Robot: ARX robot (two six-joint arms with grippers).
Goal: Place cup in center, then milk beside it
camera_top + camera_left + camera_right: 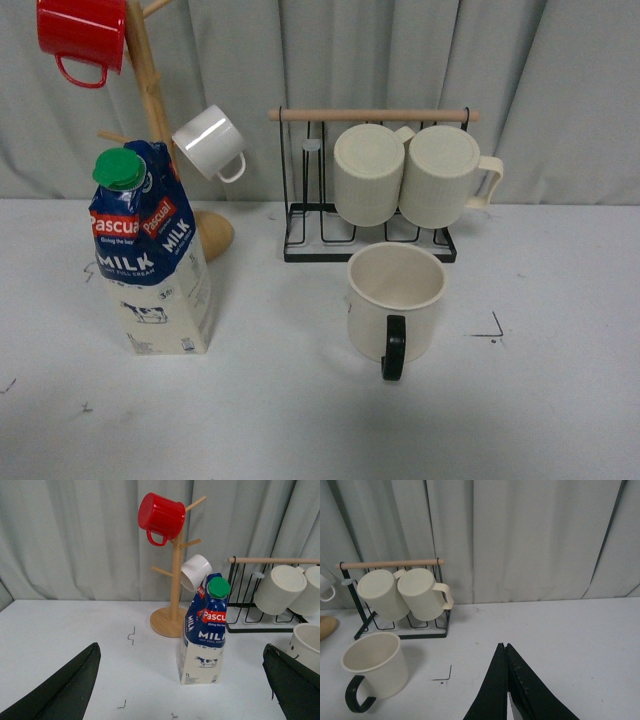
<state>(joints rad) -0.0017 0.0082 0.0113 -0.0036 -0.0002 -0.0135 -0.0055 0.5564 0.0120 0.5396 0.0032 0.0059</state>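
— Is the cup in the center?
— I'd say so: the cup (395,300) stands upright before the rack (370,115), near a corner mark (490,330) (handle facing the robot).
— And the milk?
— Not moved yet. The milk (150,260) stands well apart, leftward. The left gripper (180,646) gapes empty; the right gripper (504,647) is pinched together, holding nothing.
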